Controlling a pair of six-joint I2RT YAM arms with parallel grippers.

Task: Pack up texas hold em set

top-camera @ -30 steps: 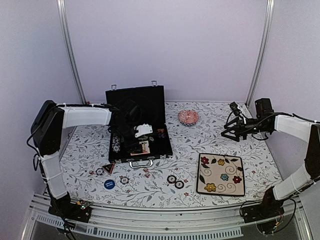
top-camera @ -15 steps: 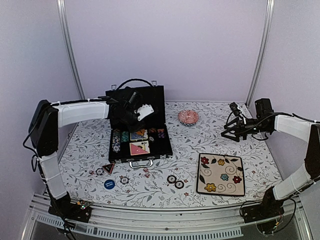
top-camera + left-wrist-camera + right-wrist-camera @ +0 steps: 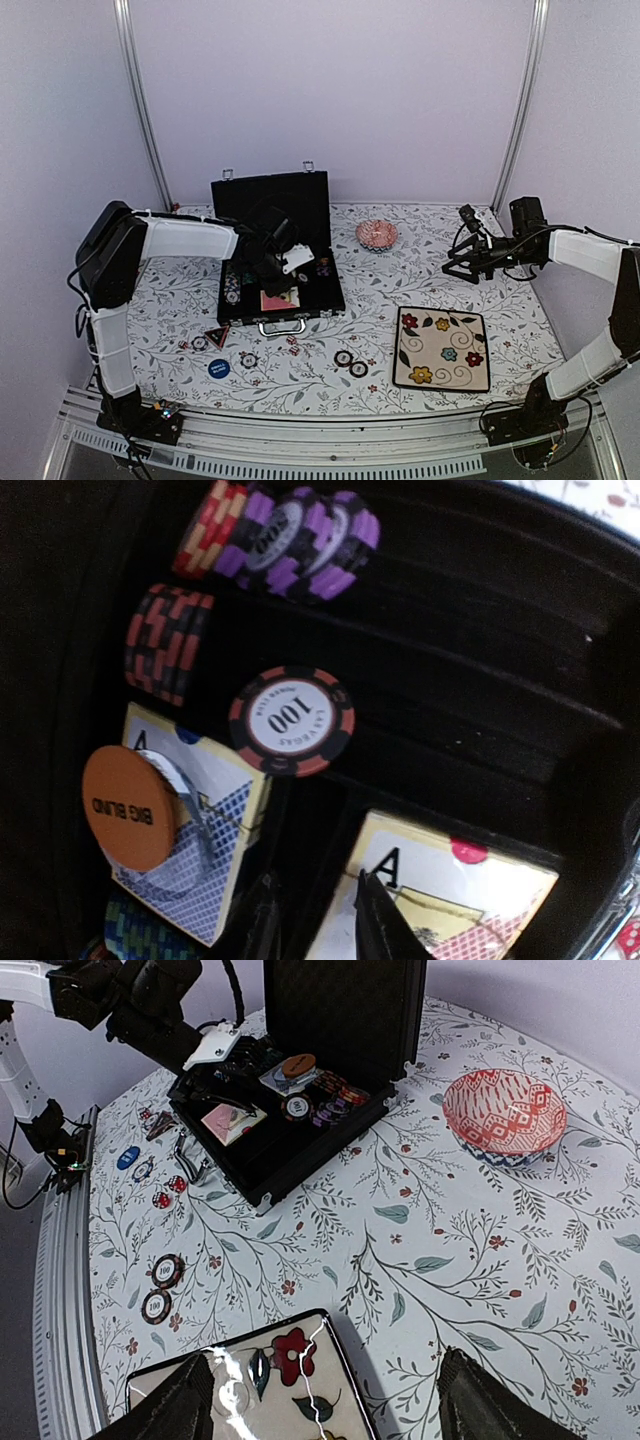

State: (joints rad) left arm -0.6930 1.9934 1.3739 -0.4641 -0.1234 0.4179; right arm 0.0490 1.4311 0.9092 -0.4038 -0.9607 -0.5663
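Top view: the black case lies open on the table's left half, with the left gripper inside it. Loose chips and the blue button wait outside.

Left wrist: its jaws stand narrowly parted, gripping nothing visible, just beside the red card deck. A careless lift could snag and tip that deck.

Right wrist: the right gripper hangs wide open and empty, well apart from the case.

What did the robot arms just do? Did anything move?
The left gripper rose toward the top of the open case, then dropped back low over the card decks inside. Nothing visibly picked up or let go. The right gripper, flowered plate, pink bowl and loose chips stayed put.
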